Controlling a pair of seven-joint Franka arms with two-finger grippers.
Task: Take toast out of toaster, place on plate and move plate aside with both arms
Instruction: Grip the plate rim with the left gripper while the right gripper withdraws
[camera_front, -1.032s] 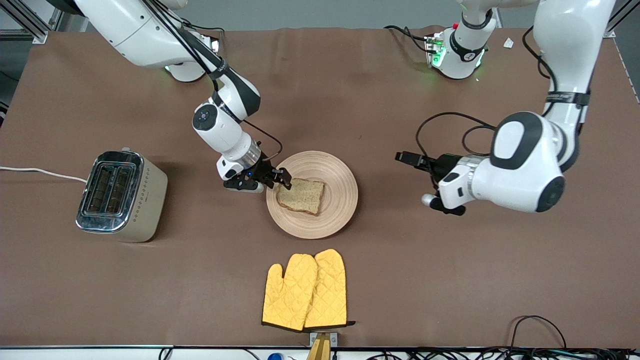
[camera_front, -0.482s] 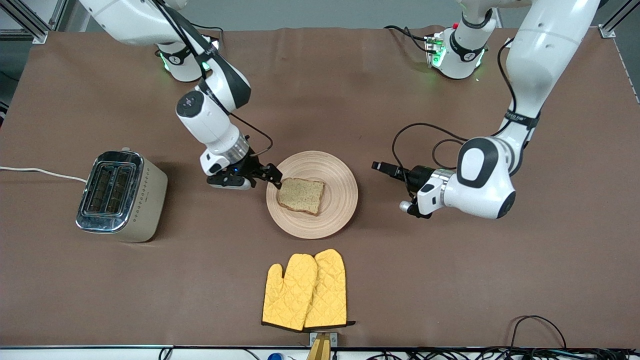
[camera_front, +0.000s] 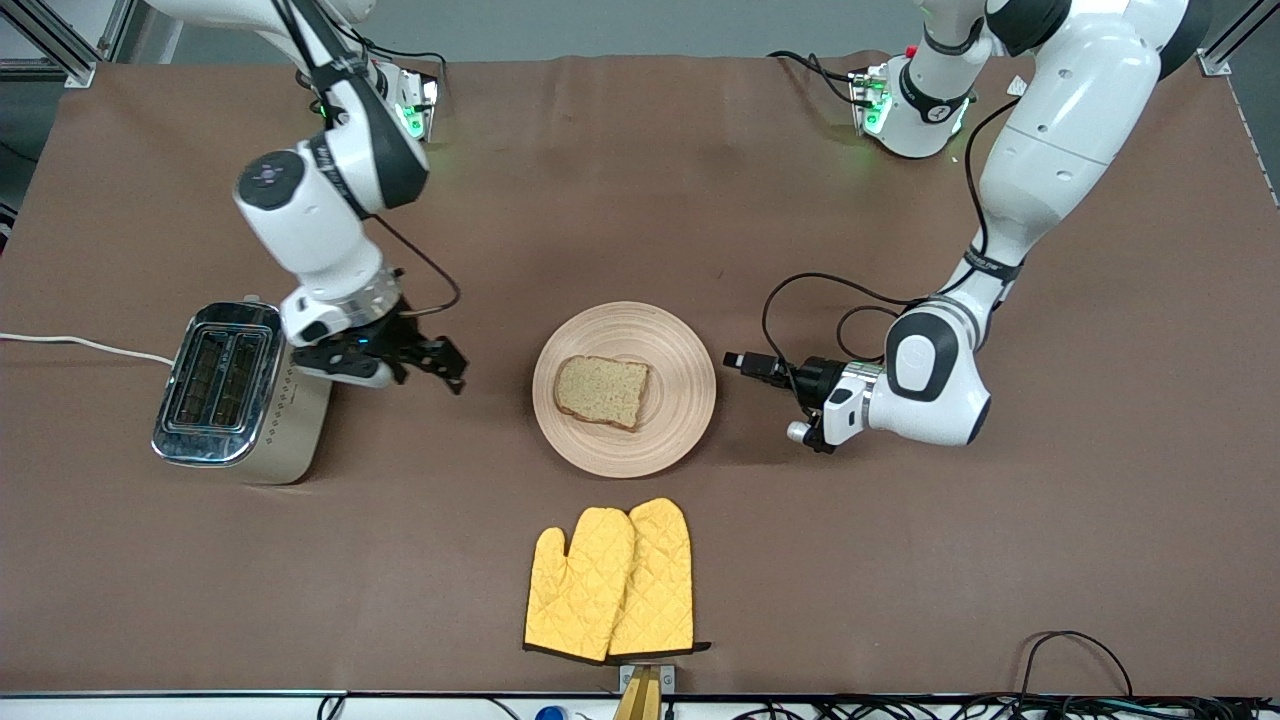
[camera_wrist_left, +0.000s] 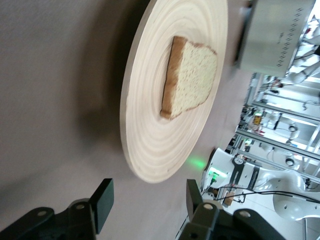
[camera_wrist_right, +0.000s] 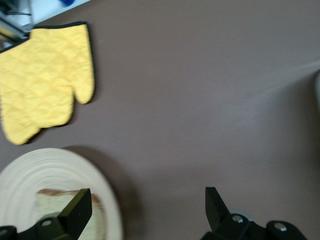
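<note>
Left tool (camera_front: 738, 361) gapes empty beside plate (camera_front: 680, 420); right tool (camera_front: 440, 362) open, empty

Silver toaster (camera_front: 240, 392) toward the right arm's end – white cord trailing, yellow oven mitts (camera_front: 610, 583) nearer the camera

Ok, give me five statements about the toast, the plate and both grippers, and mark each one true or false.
1. The toast lies flat on the plate. True.
2. The right gripper holds the toast. False: its fingers are open and empty, over bare table between the toaster and the plate.
3. The left gripper is beside the plate rim, at the left arm's end. True.
4. The oven mitts lie nearer the front camera than the plate. True.
5. A slice sticks out of the toaster. False: no bread shows in its slots.
</note>
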